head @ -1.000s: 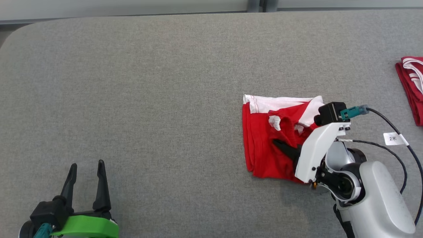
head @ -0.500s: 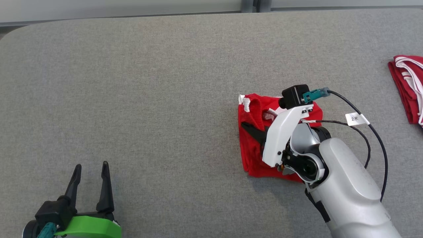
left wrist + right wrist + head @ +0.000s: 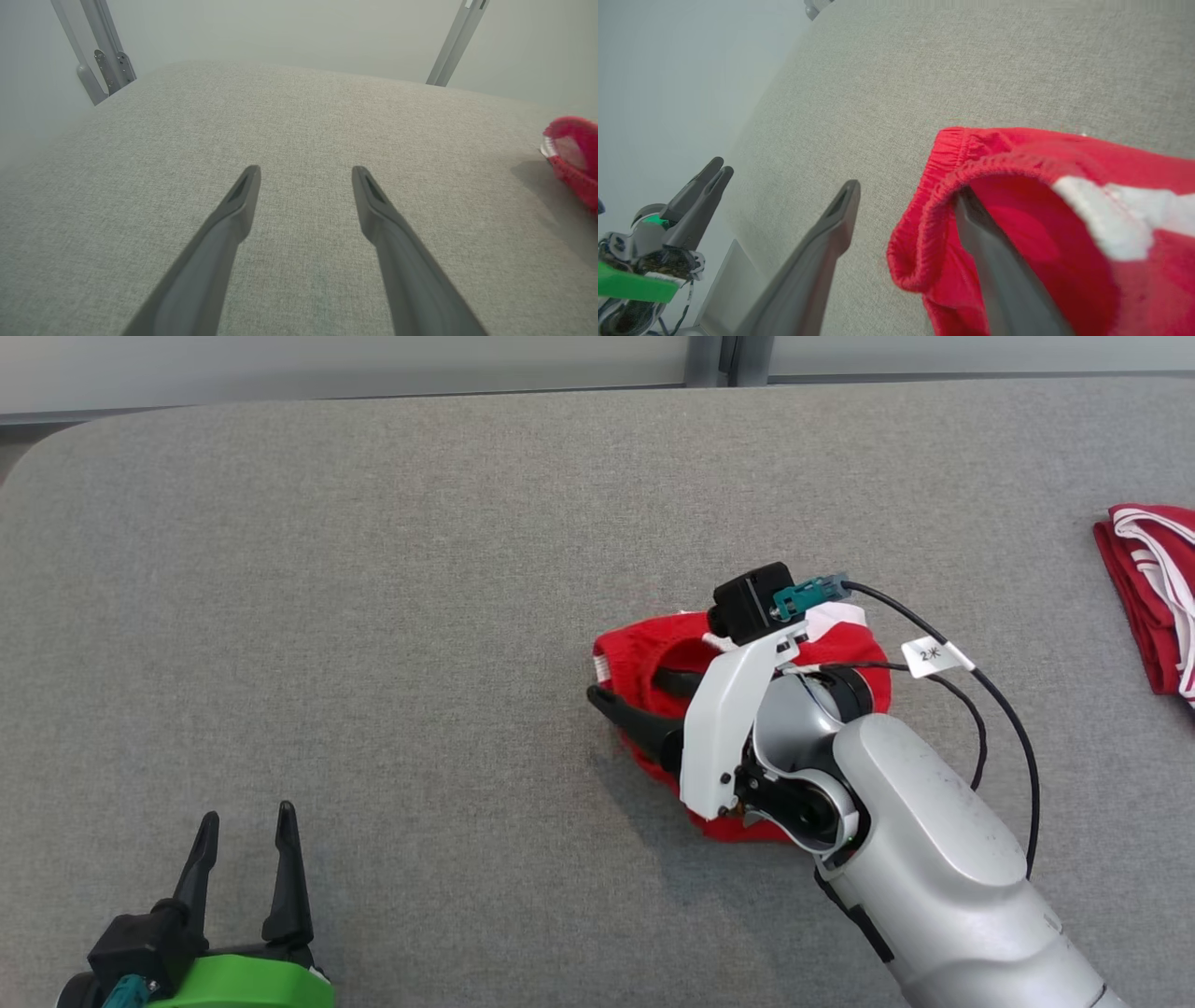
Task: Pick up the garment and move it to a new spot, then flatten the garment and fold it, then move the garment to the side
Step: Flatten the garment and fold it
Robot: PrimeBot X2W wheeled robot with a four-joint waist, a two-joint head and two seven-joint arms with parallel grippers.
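The red garment (image 3: 635,658) with white trim lies bunched on the grey table, right of centre, partly hidden under my right arm. My right gripper (image 3: 627,689) stands open at its left end. One finger sits inside the elastic waistband (image 3: 952,179); the other finger (image 3: 831,233) is outside, over bare table. In the right wrist view the garment (image 3: 1064,154) drapes over that inner finger. My left gripper (image 3: 246,812) rests open at the lower left, far from the cloth, with nothing between its fingers (image 3: 233,219). The left wrist view catches the garment (image 3: 572,154) at its right edge.
A second red and white folded cloth (image 3: 1144,588) lies at the table's right edge. The grey fabric table (image 3: 373,569) has a rounded far-left corner. A black cable with a white tag (image 3: 938,655) loops off my right wrist. Metal posts (image 3: 105,60) stand behind the table.
My right gripper has swept left across the garment, carrying its waistband edge over with it, and its jaws have gone from shut to open. The left gripper has stayed put.
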